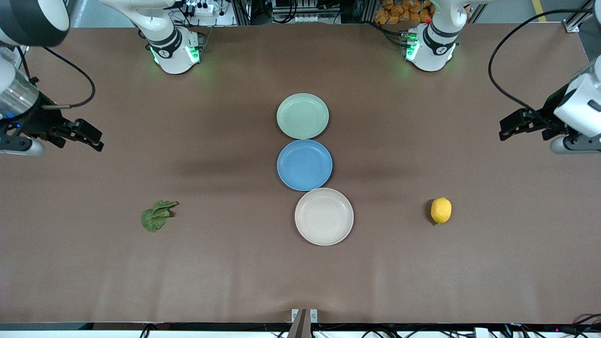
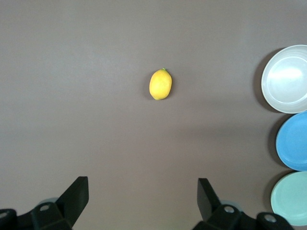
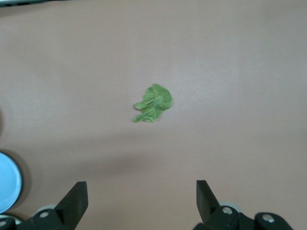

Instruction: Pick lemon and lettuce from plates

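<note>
L gripper [image 1: 509,127] up over bare table at left arm's end, jaws wide, nothing held. R gripper [image 1: 91,136] same at right arm's end. Lemon [image 1: 441,210] and lettuce [image 1: 157,215] both lie on table [image 1: 94,272], well apart from plates: mint [image 1: 302,116], blue [image 1: 304,165], beige [image 1: 324,216], all three bare. Risk: lemon prob. rolls if a finger clips it; leaf is flat, fingers may close over it w/o catching.

brown matte table [image 1: 235,281], cables and metal framing along its edges
</note>
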Tool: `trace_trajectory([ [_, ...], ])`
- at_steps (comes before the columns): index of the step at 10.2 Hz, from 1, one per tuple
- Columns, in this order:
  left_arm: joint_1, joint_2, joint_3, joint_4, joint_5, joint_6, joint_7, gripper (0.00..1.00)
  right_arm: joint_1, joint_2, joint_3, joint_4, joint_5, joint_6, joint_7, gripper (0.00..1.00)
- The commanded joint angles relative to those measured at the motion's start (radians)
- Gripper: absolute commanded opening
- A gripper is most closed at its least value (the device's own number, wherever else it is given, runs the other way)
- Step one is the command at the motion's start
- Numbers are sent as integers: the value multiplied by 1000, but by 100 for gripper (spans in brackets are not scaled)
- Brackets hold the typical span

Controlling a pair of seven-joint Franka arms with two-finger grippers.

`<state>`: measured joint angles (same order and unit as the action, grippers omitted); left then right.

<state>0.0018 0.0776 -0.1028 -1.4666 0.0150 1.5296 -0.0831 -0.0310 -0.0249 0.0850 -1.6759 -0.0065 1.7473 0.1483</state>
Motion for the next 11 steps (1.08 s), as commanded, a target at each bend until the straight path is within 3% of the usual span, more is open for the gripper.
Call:
trace_trajectory([
  [1, 10, -27, -3, 8, -17, -29, 54, 100, 6, 3, -2, 85, 0, -75, -53, 100],
  [5, 10, -21, -8, -3, -18, -31, 55, 100, 6, -6, -10, 166, -3, -126, -119, 100],
  [11, 9, -1, -8, -6, -18, -22, 55, 100, 6, -6, -13, 169, 2, -187, -110, 100],
])
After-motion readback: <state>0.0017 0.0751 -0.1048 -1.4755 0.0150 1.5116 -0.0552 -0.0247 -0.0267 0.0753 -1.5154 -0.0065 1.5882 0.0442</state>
